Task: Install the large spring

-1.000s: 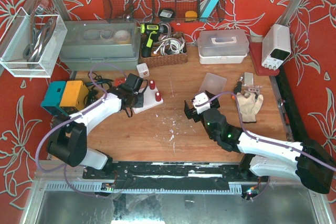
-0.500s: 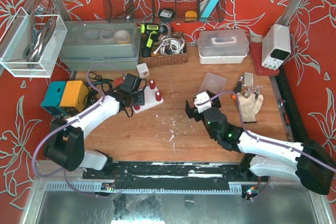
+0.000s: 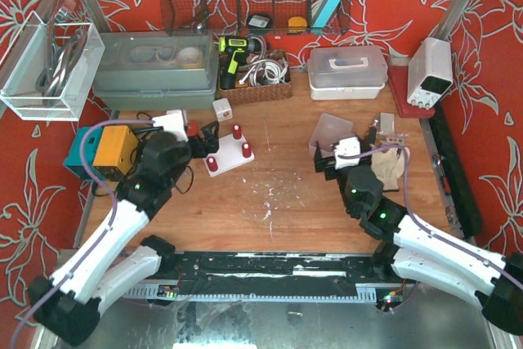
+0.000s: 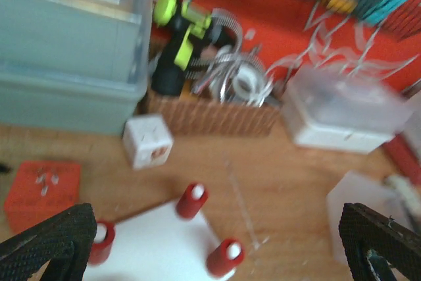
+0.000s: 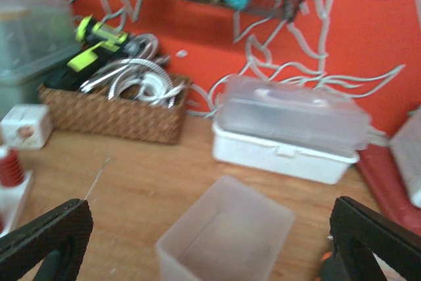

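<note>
A white board (image 3: 231,155) with four red posts (image 3: 236,131) lies left of the table's middle. In the left wrist view the white board (image 4: 154,245) and its white-tipped red posts (image 4: 191,200) sit low between the fingers. My left gripper (image 3: 203,140) hovers just left of the board. It (image 4: 216,231) is open, with nothing between its black fingers (image 4: 49,241). My right gripper (image 3: 325,154) stands open beside a translucent plastic box (image 3: 331,131). That box (image 5: 227,238) lies ahead of the right gripper (image 5: 210,231) and is not held. I cannot make out the large spring in any view.
A white cube (image 3: 221,109) and a small orange box (image 4: 41,185) lie behind the board. Along the back stand a grey bin (image 3: 155,71), a wicker basket (image 3: 253,79) and a white lidded box (image 3: 347,71). A glove (image 3: 392,165) lies right. A teal-and-orange box (image 3: 102,151) sits left.
My left gripper opened wide and rose up off the white board. My right arm pulled back to the right, toward the translucent box, still open.
</note>
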